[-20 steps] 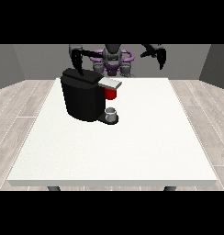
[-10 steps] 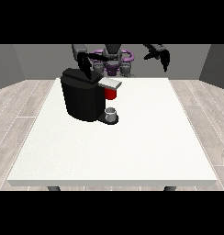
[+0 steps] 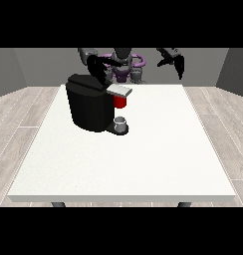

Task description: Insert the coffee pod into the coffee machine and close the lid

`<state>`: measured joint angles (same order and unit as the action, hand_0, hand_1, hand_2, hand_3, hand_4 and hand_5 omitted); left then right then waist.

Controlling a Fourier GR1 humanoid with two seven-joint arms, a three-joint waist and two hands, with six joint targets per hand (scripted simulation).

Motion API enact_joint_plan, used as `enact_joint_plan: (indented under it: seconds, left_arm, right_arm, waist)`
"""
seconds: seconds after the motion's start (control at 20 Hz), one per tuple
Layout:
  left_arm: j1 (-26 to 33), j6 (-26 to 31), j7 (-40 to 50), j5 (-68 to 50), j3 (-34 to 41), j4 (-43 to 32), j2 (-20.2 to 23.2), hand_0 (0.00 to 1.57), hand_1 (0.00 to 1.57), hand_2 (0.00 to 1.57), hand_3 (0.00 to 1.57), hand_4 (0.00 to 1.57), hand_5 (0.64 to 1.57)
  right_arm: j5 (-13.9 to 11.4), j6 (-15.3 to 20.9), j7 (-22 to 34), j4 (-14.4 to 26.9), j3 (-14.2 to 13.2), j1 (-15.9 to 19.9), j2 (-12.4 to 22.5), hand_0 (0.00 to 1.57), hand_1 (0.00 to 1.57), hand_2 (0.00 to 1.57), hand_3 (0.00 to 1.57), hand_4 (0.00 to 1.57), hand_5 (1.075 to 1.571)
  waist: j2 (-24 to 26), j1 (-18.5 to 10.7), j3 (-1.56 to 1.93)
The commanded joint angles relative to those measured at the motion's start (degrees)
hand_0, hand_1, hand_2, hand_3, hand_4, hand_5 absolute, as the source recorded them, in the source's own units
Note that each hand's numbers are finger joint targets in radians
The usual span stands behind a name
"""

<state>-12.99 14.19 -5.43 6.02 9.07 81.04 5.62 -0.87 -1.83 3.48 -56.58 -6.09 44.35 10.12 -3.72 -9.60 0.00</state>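
The fingers (image 3: 180,68) of the hand at the view's right (image 3: 174,61) hang down, fairly straight and apart, holding nothing, well above the far right part of the bench (image 3: 143,159). The fingers of the hand at the view's left (image 3: 97,69) point down too, just over the top of the coffee machine (image 3: 91,104); whether they touch it I cannot tell, and they look loosely extended rather than curled round anything.

The coffee machine is a black block standing on the far left part of the bench. A grey lid (image 3: 118,90) juts out from its top towards the view's right, with a red part (image 3: 120,101) just under it. Below that, a small grey cup (image 3: 121,122) sits on the machine's base. I cannot make out the coffee pod for certain.
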Motion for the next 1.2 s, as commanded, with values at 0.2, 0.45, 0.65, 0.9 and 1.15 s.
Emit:
enact_joint_plan:
  seconds: [0.2, 0.45, 0.65, 0.9, 1.15]
  left_arm:
    - [0.0, -2.2, -1.6, 1.3, -0.4, -1.2, 0.0, 0.00, 0.00, 0.00, 0.00, 0.32, 1.571]
    - [-2.4, -2.7, 0.7, 0.8, -2.2, 0.9, -1.8, 0.00, 0.00, 0.00, 0.00, 0.33, 1.571]
    - [-2.5, 1.3, 1.1, -2.2, -0.8, 1.3, 0.9, 0.00, 0.00, 0.00, 0.00, 0.39, 1.571]
    - [-1.2, 0.6, -2.4, -0.4, -2.3, 0.4, 0.4, 0.00, 0.00, 0.00, 0.00, 0.40, 1.571]
    - [-5.2, 2.0, 1.0, -3.6, 0.1, 0.4, 2.3, 0.00, 0.00, 0.00, 0.00, 0.42, 1.571]
  right_arm:
    - [-2.9, 0.6, 2.2, 0.5, 3.3, 6.3, -2.4, 0.00, 0.00, 0.00, 0.00, 0.00, 1.571]
    - [-5.6, 3.9, -0.6, 2.6, 3.9, 9.8, -3.9, 0.00, 0.00, 0.00, 0.00, 0.00, 1.571]
    - [-8.3, 4.1, 3.1, 3.9, 5.7, 13.6, -3.6, 0.00, 0.00, 0.00, 0.00, 0.08, 1.571]
    - [-9.9, 4.3, 3.1, 5.1, 5.5, 18.9, -3.0, 0.00, 0.00, 0.00, 0.00, 0.27, 1.571]
    - [-10.3, 4.7, 4.3, 7.2, 5.2, 21.9, -4.5, 0.00, 0.00, 0.00, 0.00, 0.10, 1.571]
  waist:
    - [-0.8, -0.2, -0.01]
    - [-3.0, -2.2, 0.00]
    - [-1.8, -5.3, -0.01]
    - [-4.1, -6.0, -0.01]
    - [-4.4, -6.0, -0.01]
